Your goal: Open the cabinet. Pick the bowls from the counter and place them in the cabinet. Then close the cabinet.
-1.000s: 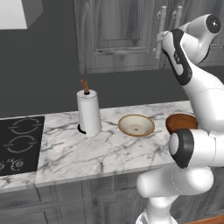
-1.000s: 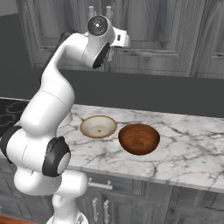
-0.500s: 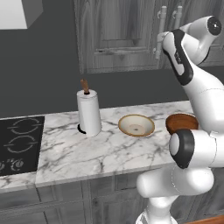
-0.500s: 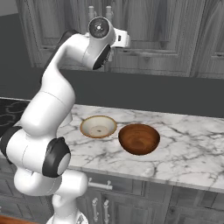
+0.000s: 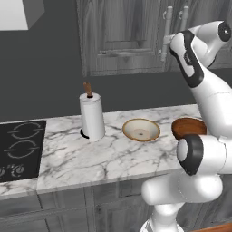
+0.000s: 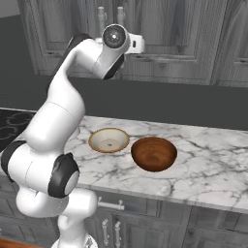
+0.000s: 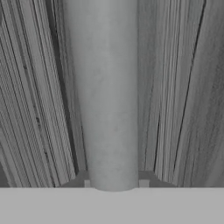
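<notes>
Up at the cabinet, we hold our gripper clamped on the stiff, slick metal handle, gripping mid-bar.

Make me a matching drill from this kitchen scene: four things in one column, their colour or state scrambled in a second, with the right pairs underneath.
Things:
1. shallow bowl
2. deep bowl
3. paper towel roll
4. cabinet

Descriptions:
A. glossy reddish-brown, resting on the counter
B. white, standing upright near the cooktop
C. cream with a tan rim
D. doors closed, jaws shut on the right door's bar handle

Pairs: 1-C, 2-A, 3-B, 4-D
</notes>
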Tool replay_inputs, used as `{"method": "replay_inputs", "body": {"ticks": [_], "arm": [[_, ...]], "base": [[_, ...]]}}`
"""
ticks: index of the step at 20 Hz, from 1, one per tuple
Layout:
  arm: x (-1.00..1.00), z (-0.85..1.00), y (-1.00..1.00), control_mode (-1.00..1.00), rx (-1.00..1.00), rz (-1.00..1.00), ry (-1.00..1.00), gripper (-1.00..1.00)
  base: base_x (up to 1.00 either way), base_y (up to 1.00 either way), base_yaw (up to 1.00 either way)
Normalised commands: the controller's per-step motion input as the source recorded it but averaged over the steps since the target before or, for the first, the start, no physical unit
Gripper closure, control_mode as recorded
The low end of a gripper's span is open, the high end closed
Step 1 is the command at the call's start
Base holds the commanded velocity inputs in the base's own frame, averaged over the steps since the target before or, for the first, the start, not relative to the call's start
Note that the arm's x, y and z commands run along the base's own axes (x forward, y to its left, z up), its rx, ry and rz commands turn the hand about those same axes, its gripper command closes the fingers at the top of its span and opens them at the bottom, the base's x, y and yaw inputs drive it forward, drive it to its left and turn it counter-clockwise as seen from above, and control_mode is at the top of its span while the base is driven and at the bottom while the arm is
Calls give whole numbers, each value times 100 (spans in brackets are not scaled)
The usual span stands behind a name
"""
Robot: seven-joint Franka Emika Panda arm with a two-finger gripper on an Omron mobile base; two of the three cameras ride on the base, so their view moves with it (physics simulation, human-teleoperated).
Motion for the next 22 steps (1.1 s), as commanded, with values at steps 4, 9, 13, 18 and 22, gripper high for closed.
{"method": "replay_inputs", "body": {"ticks": [4,9,13,18,22], "arm": [[100,-100,0,-100,-5,9,-2,100],[96,-84,-5,-100,-3,5,-1,100],[-30,0,-95,-100,8,-3,1,100],[-99,0,-100,-100,15,-16,-4,100],[-100,0,-100,-100,14,-18,-10,100]], "base": [[0,0,0],[0,0,0],[0,0,0],[0,0,0],[0,0,0]]}}
